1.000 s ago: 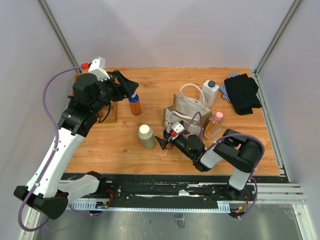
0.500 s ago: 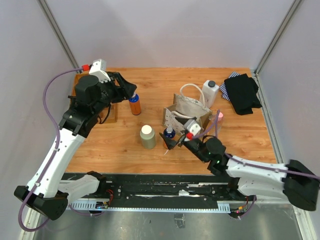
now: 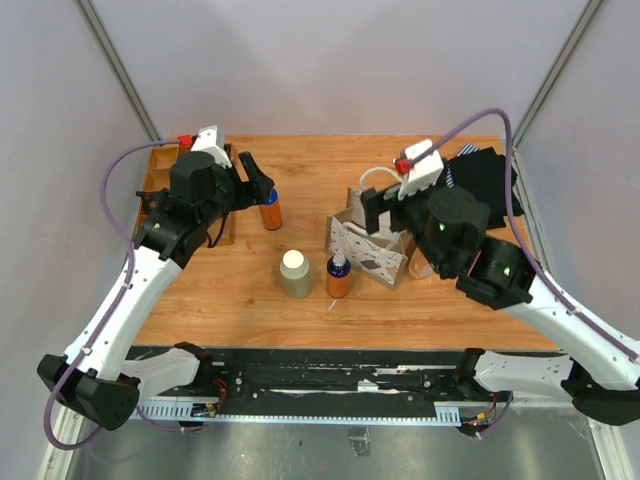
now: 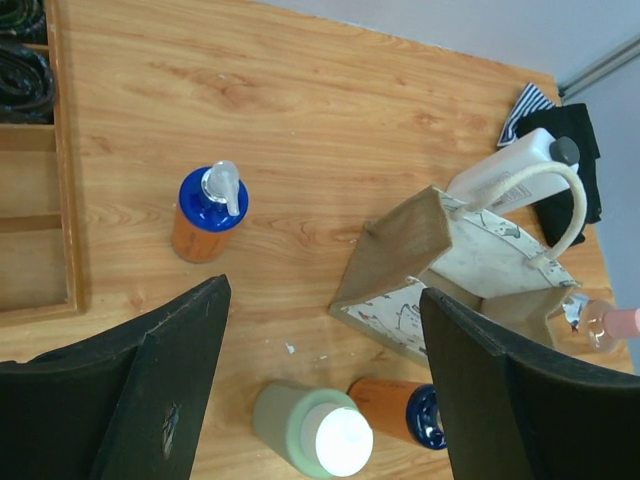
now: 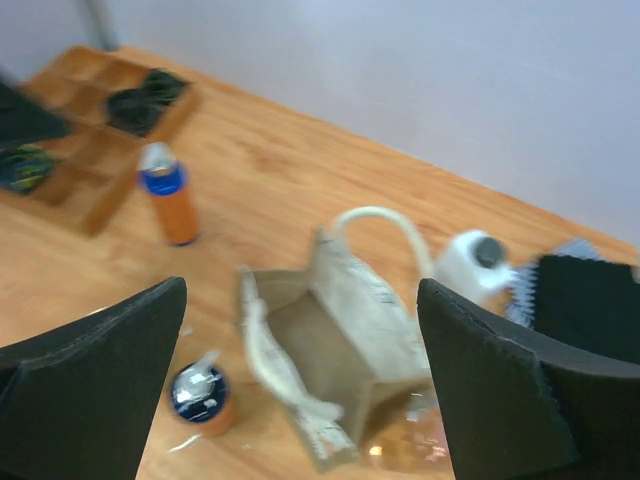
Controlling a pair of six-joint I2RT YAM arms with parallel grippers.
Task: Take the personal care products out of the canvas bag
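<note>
The right hand (image 3: 374,212) has let go of the orange plastic bottle with a blue cap (image 3: 339,278). It stands mid-table (image 3: 480,290), just beside the tan canvas bag (image 3: 365,258), whose inside looks bare. Both hands gape, holding nothing; the left hand (image 3: 256,178) hovers near the far-left corner.

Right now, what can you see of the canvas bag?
The canvas bag is a small boxy tan tote with white rope handles and a whitish, dark-speckled side panel. It stands on the table, right of centre, mouth open upward; the blurred right wrist view shows nothing inside. An orange bottle stands beside its near-left corner, a white bottle behind.
</note>
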